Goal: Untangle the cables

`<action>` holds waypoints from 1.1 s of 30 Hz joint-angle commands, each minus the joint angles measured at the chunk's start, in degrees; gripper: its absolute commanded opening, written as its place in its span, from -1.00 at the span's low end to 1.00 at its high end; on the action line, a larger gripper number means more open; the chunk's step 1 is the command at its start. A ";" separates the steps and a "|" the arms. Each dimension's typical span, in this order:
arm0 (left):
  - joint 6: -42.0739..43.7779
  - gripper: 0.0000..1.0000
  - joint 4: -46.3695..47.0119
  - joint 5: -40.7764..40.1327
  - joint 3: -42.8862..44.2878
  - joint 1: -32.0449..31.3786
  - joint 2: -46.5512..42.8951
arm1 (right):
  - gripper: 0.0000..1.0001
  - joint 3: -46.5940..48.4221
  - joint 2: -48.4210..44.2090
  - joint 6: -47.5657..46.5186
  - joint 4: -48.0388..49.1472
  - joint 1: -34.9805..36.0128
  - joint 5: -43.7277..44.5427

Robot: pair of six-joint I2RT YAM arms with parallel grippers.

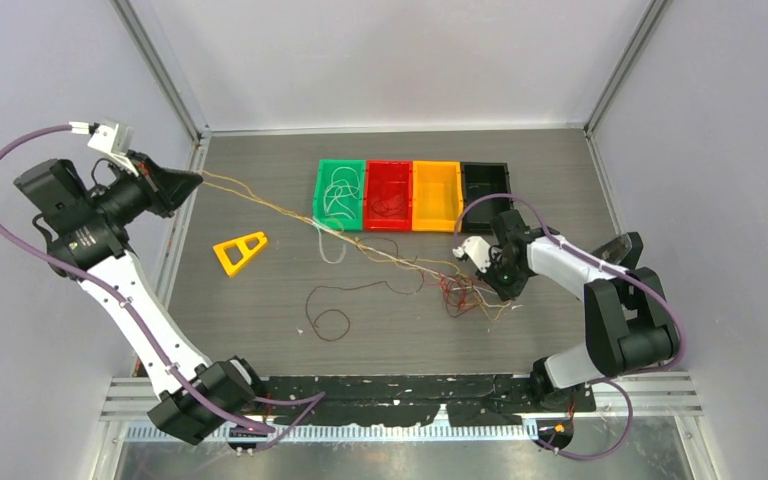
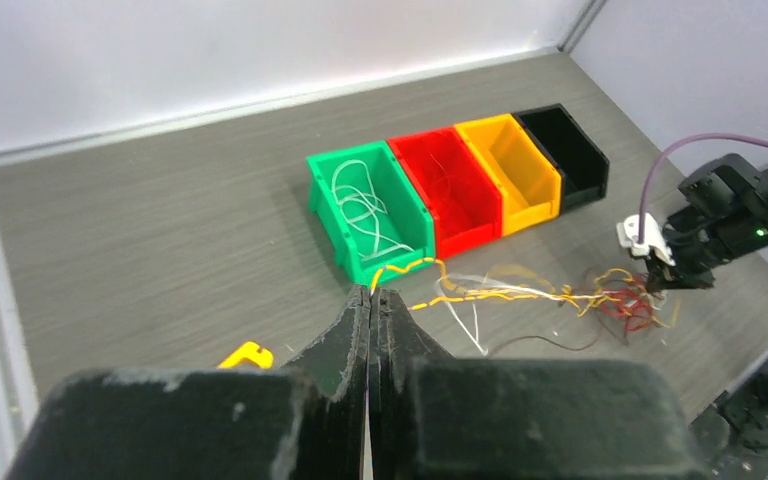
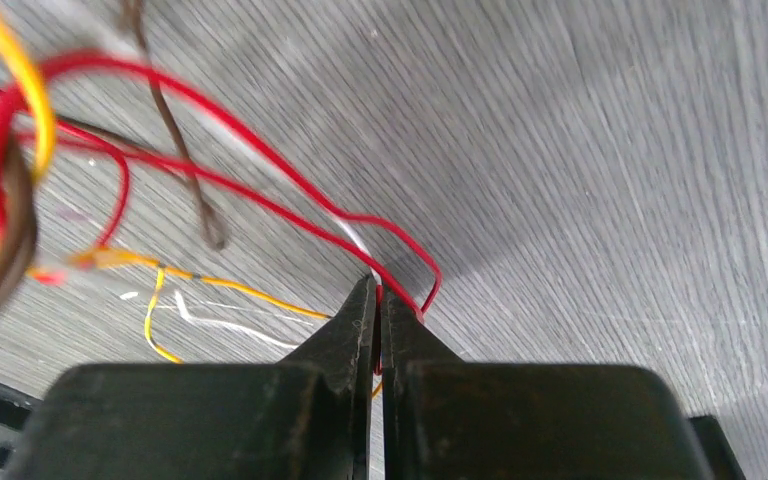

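The cables form a tangle (image 1: 470,293) of red, brown, yellow-orange and whitish wires at the table's middle right. My left gripper (image 1: 198,178) is raised at the far left and shut on a yellow-orange wire (image 2: 430,264) that runs taut across the table to the tangle (image 2: 625,297). My right gripper (image 1: 496,285) is down at the tangle, shut on a red wire (image 3: 290,182). In the right wrist view the red wire passes between the shut fingertips (image 3: 362,300). A dark brown wire (image 1: 332,315) lies looped loose at centre. Whitish wires (image 1: 338,195) lie in the green bin.
A row of bins stands at the back: green (image 1: 322,193), red (image 1: 387,218), orange (image 1: 436,195), black (image 1: 487,182). A yellow triangular piece (image 1: 239,251) lies at the left. Metal frame posts and walls bound the table.
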 commanded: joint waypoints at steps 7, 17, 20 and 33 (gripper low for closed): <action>27.07 -1.00 -30.37 2.01 -2.01 -21.45 -7.49 | -0.89 7.30 -6.02 -3.55 -11.54 -1.35 -8.98; 26.44 -0.76 -16.81 -26.83 -26.89 -71.76 -18.30 | 0.61 17.01 -7.96 1.20 -16.08 0.47 -24.79; 34.33 -0.14 -22.61 -35.32 -27.39 -78.07 -15.05 | 0.76 18.30 -6.64 -1.43 -18.25 1.65 -26.09; 43.31 0.41 5.87 -38.68 -24.88 -66.15 7.09 | 0.67 13.69 0.79 8.21 -4.53 16.80 -16.07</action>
